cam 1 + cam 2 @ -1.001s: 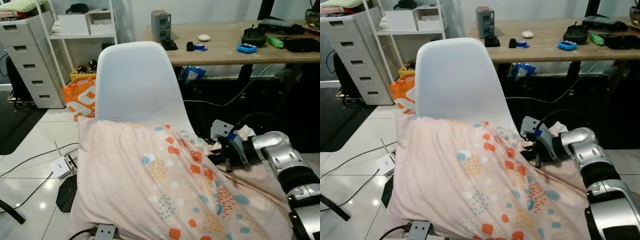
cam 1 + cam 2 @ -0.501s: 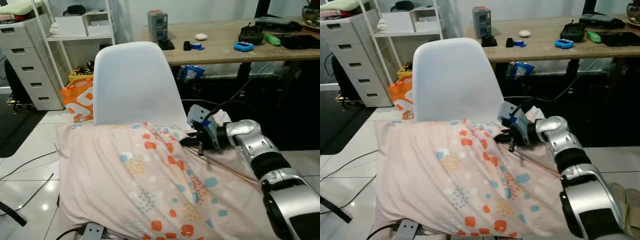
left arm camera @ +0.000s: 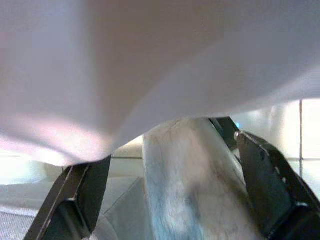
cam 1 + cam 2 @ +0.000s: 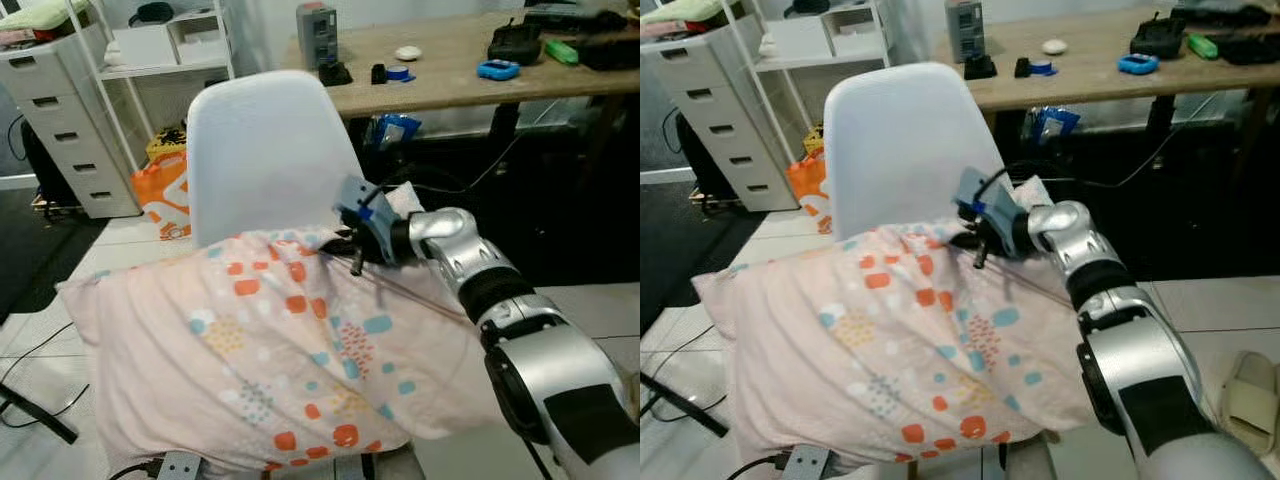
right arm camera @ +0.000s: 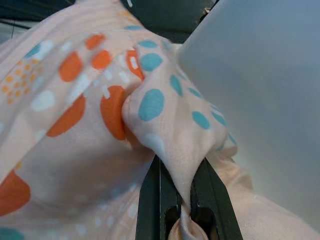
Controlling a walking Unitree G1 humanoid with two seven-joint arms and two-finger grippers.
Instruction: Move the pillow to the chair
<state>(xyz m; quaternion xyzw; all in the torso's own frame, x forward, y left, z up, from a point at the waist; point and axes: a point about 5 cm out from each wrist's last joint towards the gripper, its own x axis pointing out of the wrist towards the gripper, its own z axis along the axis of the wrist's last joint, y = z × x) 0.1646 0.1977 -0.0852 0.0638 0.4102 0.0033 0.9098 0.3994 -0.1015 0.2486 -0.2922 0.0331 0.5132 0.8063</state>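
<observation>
The pillow (image 4: 270, 350), pale pink with orange and teal dots, lies bunched across the seat of the white chair (image 4: 265, 150), its left end hanging past the seat edge. My right gripper (image 4: 345, 245) is at the pillow's far corner, against the chair back. In the right wrist view this gripper (image 5: 182, 200) is shut on a pinched fold of the pillow (image 5: 165, 125), with the chair shell (image 5: 260, 80) close beside it. My left gripper (image 3: 170, 195) is under the pillow's underside (image 3: 150, 60), its black fingers (image 3: 75, 200) spread wide apart.
A wooden desk (image 4: 450, 85) with several small items stands behind the chair, cables hanging beneath it. A white drawer unit (image 4: 60, 110) and an orange bag (image 4: 160, 190) sit to the left. A slipper (image 4: 1250, 385) lies on the tiled floor at right.
The right gripper has carried the pillow's corner up and left to the chair back. The pillow has slid left across the seat. The camera has shifted too.
</observation>
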